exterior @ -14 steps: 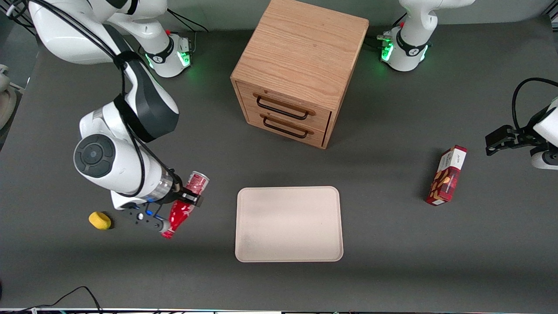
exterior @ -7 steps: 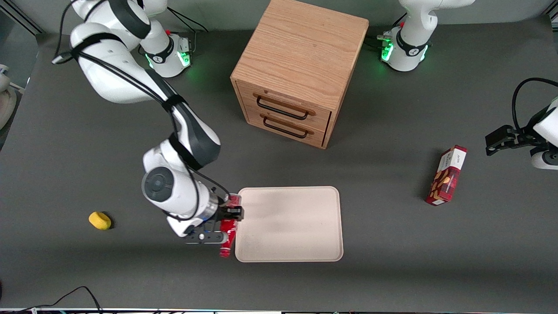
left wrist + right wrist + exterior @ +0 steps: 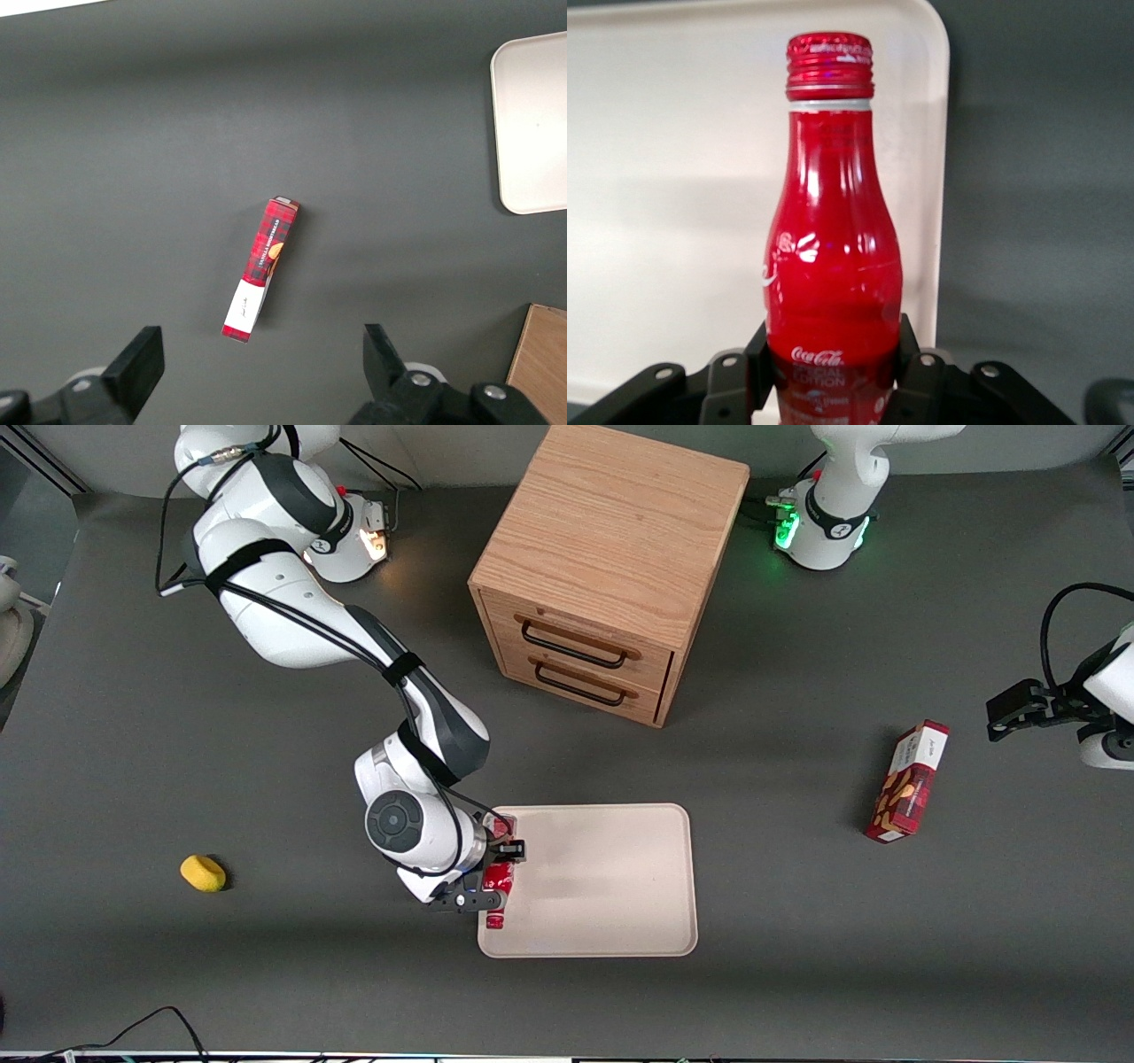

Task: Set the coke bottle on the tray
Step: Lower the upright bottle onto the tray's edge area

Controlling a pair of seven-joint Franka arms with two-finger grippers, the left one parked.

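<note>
The coke bottle [image 3: 497, 879] is slim and red with a red cap and white lettering. My right gripper [image 3: 501, 861] is shut on its lower body and holds it lying lengthwise, cap toward the front camera, over the edge of the cream tray [image 3: 611, 886] at the working arm's end. In the right wrist view the bottle [image 3: 831, 257] sits between the black fingers [image 3: 914, 363], with the tray [image 3: 673, 177] beneath it and the tray's rim beside the bottle. I cannot tell whether the bottle touches the tray.
A wooden drawer cabinet [image 3: 607, 567] stands farther from the front camera than the tray. A red snack box [image 3: 908, 781] lies toward the parked arm's end, also in the left wrist view [image 3: 260, 268]. A small yellow object [image 3: 203, 872] lies toward the working arm's end.
My gripper has carried the coke bottle sideways from near the yellow object to over the tray's edge. The bottle has stayed in the grip.
</note>
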